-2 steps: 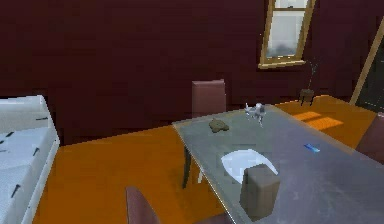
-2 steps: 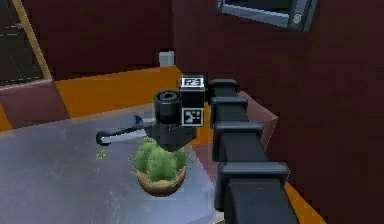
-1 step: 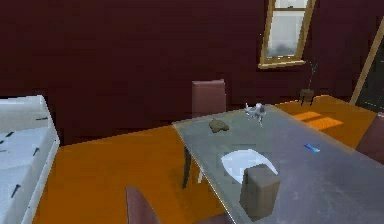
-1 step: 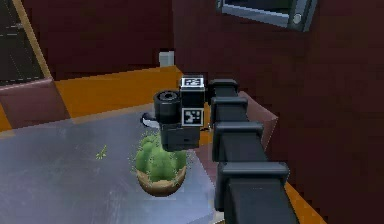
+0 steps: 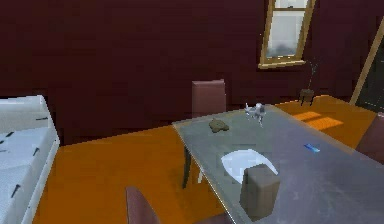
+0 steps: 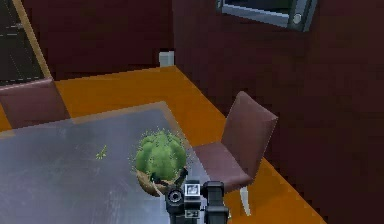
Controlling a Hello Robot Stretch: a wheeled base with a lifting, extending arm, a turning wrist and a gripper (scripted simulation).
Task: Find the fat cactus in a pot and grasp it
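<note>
Arm side view: the fat cactus [image 6: 160, 153], a round green body, stands upright in a low brown pot [image 6: 150, 184] on the grey tabletop [image 6: 60, 170], near the tabletop's edge toward the view's right. The pincer [image 6: 176, 197] appears at the bottom of the view, at the far end of the dark arm [image 6: 212, 212], with two white squares [image 6: 190, 188] beside its dark body. The cactus lies immediately above and left of the pincer in this view. The pot's lower right side meets the pincer's body in the picture; contact or clearance between them cannot be determined. Pincer state: cannot be determined. Because the cactus stands on the tabletop right at the pincer's far end, it cannot be told whether the pincer holds anything. A small green speck [image 6: 102, 153] lies on the tabletop left of the cactus, apart from it. A maroon chair [image 6: 247, 135] stands just beside the tabletop's right edge, and a second chair [image 6: 35, 100] stands at its far side. Forward view: the tabletop carries a brown box [image 5: 260, 190], a white sheet [image 5: 245, 160], a dark lump [image 5: 218, 125] and a small shiny object [image 5: 256, 110]. A dining chair [image 5: 208, 98] stands at its far end.
</note>
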